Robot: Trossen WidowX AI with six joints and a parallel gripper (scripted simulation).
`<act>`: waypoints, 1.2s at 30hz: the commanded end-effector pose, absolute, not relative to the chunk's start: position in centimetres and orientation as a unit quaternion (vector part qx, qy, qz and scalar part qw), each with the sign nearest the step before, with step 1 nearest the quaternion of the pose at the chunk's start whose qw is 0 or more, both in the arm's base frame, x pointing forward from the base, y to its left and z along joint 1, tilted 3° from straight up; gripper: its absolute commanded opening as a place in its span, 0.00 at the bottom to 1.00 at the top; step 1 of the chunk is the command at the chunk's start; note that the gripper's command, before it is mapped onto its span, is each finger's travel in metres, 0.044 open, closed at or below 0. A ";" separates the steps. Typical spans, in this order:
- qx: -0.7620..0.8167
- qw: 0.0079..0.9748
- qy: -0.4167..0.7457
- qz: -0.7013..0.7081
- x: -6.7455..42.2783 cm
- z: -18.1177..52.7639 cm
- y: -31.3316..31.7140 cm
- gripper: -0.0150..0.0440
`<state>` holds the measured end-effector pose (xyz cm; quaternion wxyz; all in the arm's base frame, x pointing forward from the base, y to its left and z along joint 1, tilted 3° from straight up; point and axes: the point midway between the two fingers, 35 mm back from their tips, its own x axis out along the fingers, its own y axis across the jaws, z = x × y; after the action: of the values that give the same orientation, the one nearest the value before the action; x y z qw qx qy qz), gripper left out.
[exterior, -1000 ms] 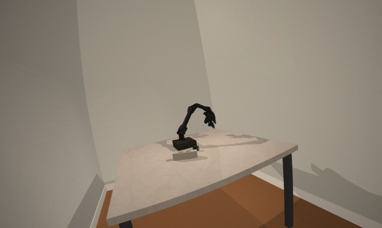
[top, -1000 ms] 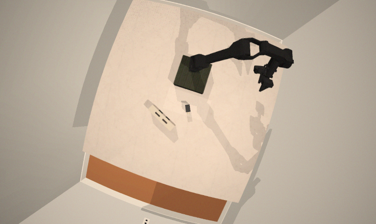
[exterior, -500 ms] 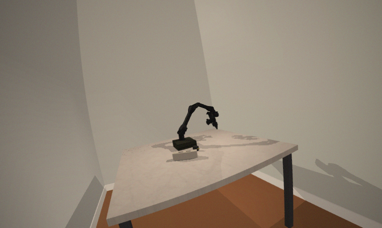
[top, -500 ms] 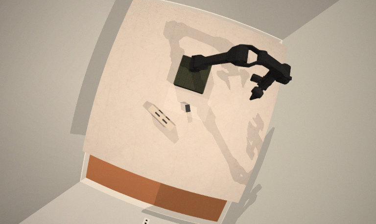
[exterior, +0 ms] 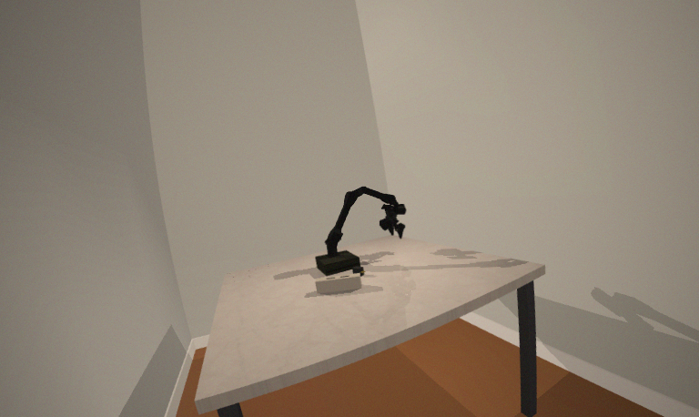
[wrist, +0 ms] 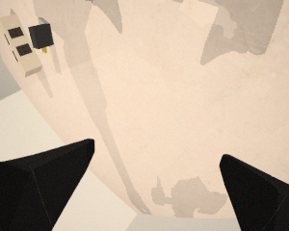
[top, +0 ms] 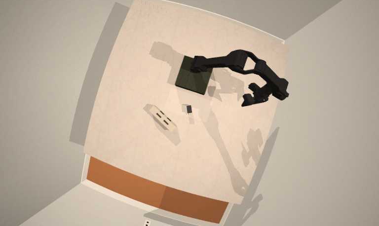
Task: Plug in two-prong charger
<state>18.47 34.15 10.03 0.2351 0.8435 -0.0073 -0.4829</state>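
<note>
The charger is a small black block [top: 189,109] [exterior: 358,270] [wrist: 40,37] beside the power strip, apart from it in the top view. Its gold prongs show at one end in the wrist view, pointing toward the bottom of that view. The beige power strip [top: 171,128] [exterior: 339,285] [wrist: 31,64] stands on the table with dark slots on top, which look unfilled. My gripper [top: 248,100] [exterior: 396,235] [wrist: 158,154] is open and empty, high above the table and well to the right of both in the top and exterior views.
The arm's dark green base [top: 182,77] [exterior: 337,263] stands behind the charger and strip in the exterior view. The table [top: 125,87] [exterior: 278,335] has its right edge near the gripper in the top view. Arm shadows cross the tabletop.
</note>
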 end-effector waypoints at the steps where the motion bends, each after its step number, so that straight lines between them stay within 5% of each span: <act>1: 0.846 0.181 -0.044 -0.499 19.8 9.9 32.9 1.00; 36: 0.756 -0.213 -0.348 -0.512 27.6 8.4 20.8 1.00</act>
<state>27.23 21.99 8.50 -0.1721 0.7742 -0.3203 -0.5180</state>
